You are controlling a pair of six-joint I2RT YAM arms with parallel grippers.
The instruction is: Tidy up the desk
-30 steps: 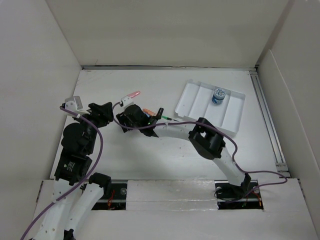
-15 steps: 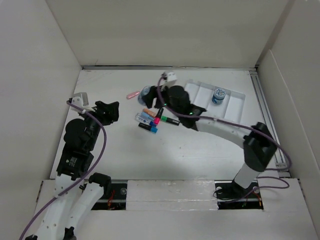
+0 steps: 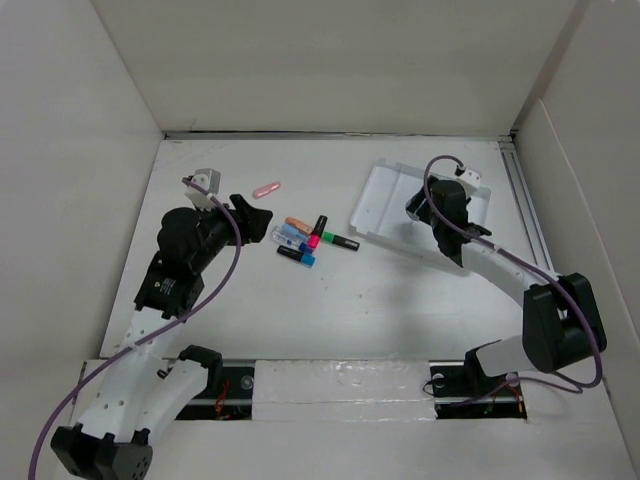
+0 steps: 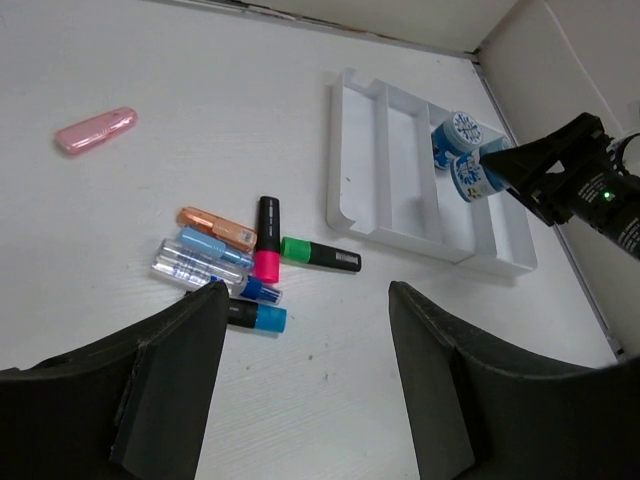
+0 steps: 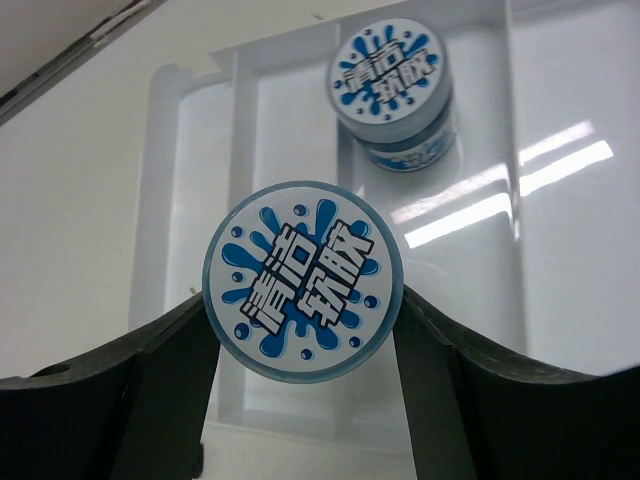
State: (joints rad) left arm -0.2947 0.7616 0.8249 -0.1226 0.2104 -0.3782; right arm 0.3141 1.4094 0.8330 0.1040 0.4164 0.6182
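Right gripper (image 5: 303, 300) is clamped on a small round tub with a blue-and-white printed lid (image 5: 303, 265), one finger on each side, and holds it over the shallow white plastic divided tray (image 5: 240, 160). The large flat matte white desk (image 3: 400, 300), walled by white panels, spreads under both arms, with the tray at its far right. One matching blue-lidded tub (image 5: 390, 85) already stands in a tray compartment; the held one hangs just beside it, though which compartment lies under it I cannot tell. Near the desk's middle, close to the tray's near left corner, lies a loose cluster: an orange marker (image 4: 215, 228), a light blue marker (image 4: 215, 248), a clear pen (image 4: 190, 268), a black marker with a pink cap (image 4: 266, 240), a green-and-black marker (image 4: 320, 255) and a black marker with a blue cap (image 4: 255, 317). A pink oblong piece (image 4: 95, 130) sits alone left of the middle, behind the cluster. The left gripper (image 4: 305, 300) hovers just left of the cluster with its jaws apart and nothing between them. By my judgement the tidying is at an early stage: one tub stowed, a second about to be set down, all the pens and the pink piece left.
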